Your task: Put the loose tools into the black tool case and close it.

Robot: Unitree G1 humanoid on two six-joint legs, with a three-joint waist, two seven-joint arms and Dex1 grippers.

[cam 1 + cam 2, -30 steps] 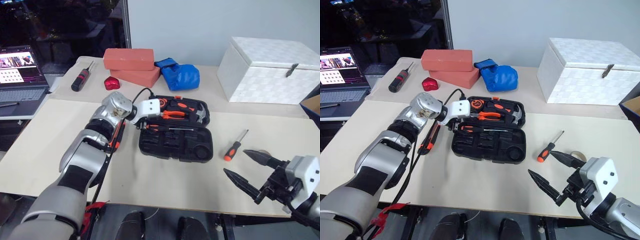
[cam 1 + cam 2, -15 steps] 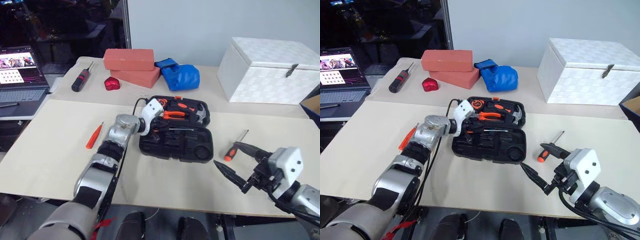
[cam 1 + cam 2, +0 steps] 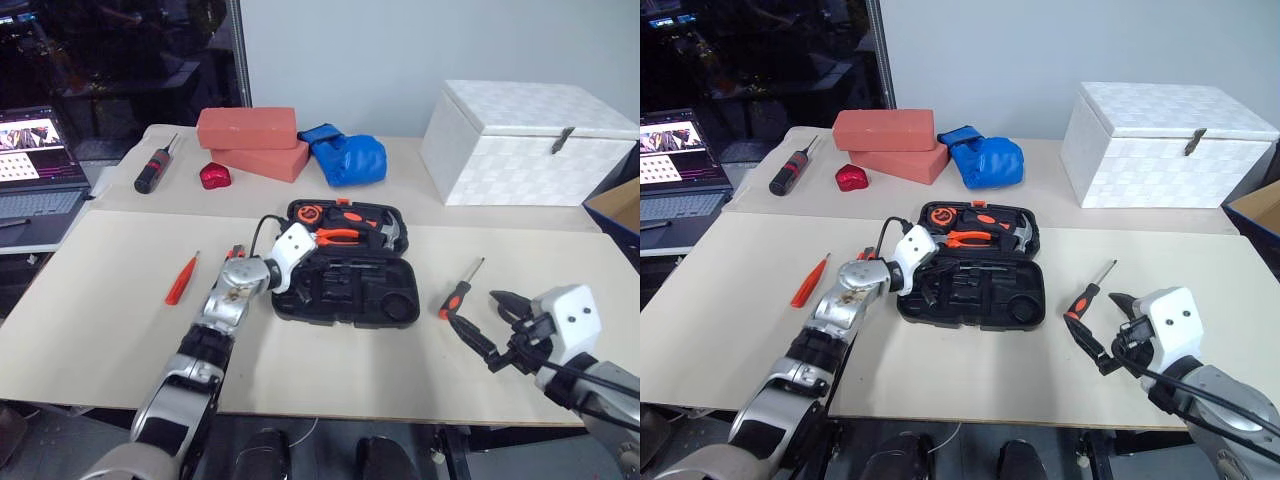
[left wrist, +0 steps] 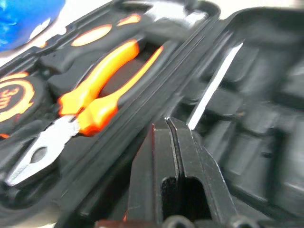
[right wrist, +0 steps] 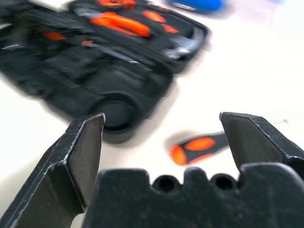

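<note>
Open black plastic tool case (image 3: 345, 275) mid-table, left gripper (image 4: 172, 130) pressed together over its slots, right gripper (image 5: 164, 137) spread wide near orange-and-black-handled screwdriver (image 3: 458, 291) lying beside case: best straddled at the handle before closing.

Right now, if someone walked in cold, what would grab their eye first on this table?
Probably the black tool case lying open mid-table, orange pliers in its far half, with the left tool shut over its near-left edge. Next, the right tool held open beside an orange-and-black screwdriver right of the case. A slim orange screwdriver lies alone to the left.
</note>
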